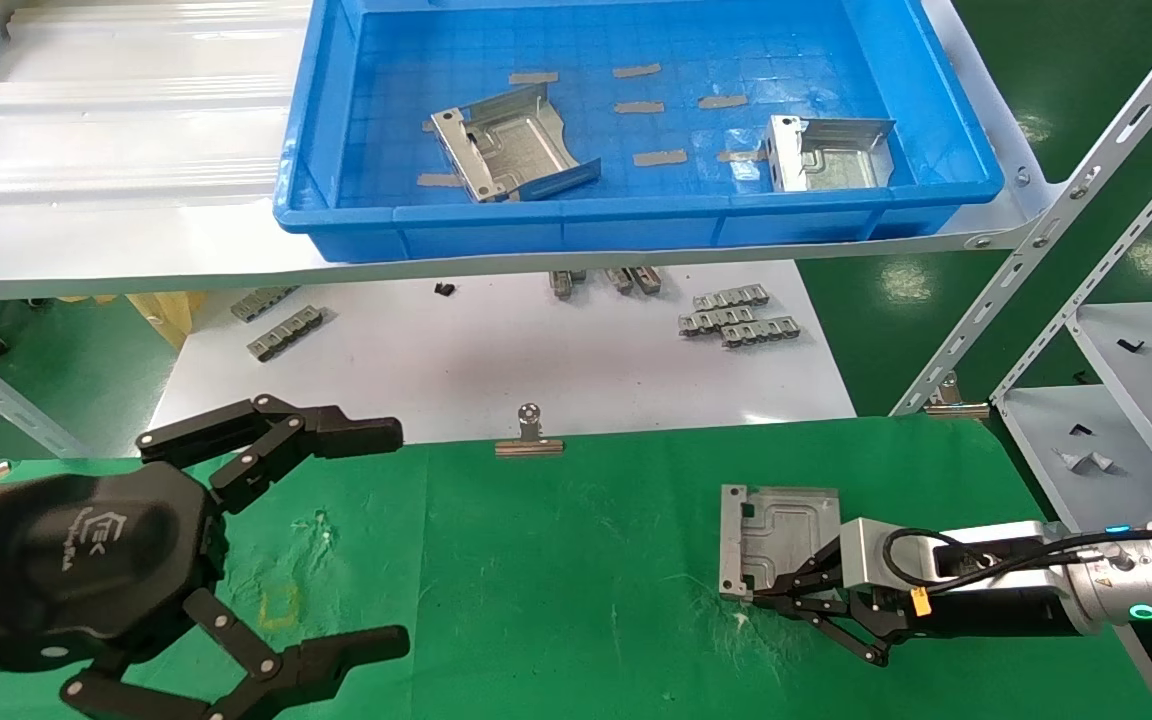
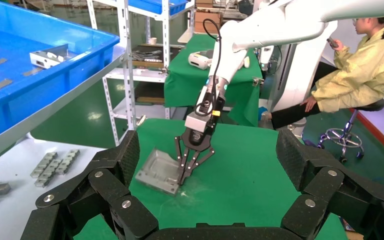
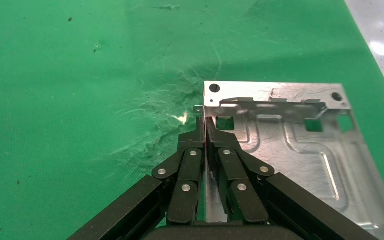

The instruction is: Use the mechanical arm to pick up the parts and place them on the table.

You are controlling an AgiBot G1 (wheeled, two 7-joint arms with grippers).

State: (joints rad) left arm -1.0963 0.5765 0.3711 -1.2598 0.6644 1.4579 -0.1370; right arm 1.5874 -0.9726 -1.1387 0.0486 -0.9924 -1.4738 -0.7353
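Note:
One silvery part (image 1: 781, 530) lies on the green table (image 1: 556, 580) at the right. My right gripper (image 1: 761, 597), on the arm with the yellow-tagged cable, is shut on that part's folded-up edge. The wrist view shows the edge pinched between the two fingertips of the right gripper (image 3: 206, 122), with the part (image 3: 290, 145) flat beside them. Two more parts (image 1: 511, 145) (image 1: 826, 155) lie in the blue tray (image 1: 636, 215) on the shelf behind. My left gripper (image 1: 391, 540) is open and empty at the table's front left. Its view shows the right gripper (image 2: 182, 180) on the part (image 2: 157, 170).
A white board (image 1: 496, 360) behind the mat carries grey toothed strips (image 1: 736, 320), with a binder clip (image 1: 529, 440) at its edge. A metal rack (image 1: 1086, 200) stands to the right. A person in yellow (image 2: 360, 70) sits beyond the table.

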